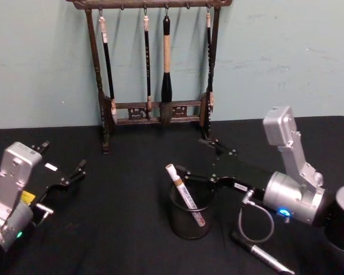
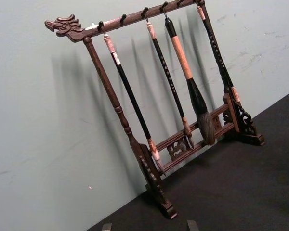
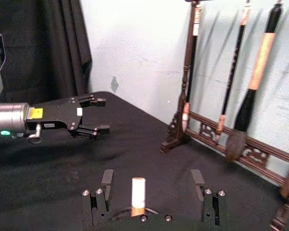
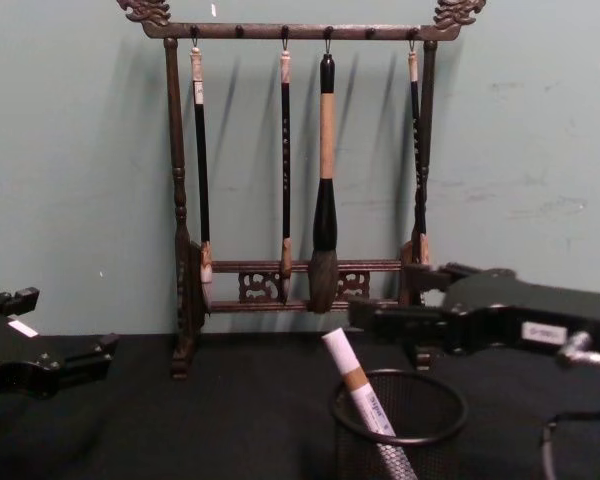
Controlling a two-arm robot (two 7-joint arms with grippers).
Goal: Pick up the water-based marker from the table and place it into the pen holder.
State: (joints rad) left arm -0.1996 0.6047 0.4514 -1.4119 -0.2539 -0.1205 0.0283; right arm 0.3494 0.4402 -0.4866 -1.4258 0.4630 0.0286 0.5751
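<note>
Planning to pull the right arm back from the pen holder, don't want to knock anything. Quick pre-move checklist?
1. Water-based marker inside the pen holder, leaning on the rim, cap above it: ok.
2. Right gripper open, its fingers apart on either side of the cap, not touching it: ok.
3. Pen holder upright on the table: ok.
4. Left gripper open at the table's left, away from the holder: ok.
5. Gap between the right gripper and the brush rack behind it: cannot tell.
6. Dark pen lying under the right arm, in the retreat path: not ok if the arm drops low.
</note>
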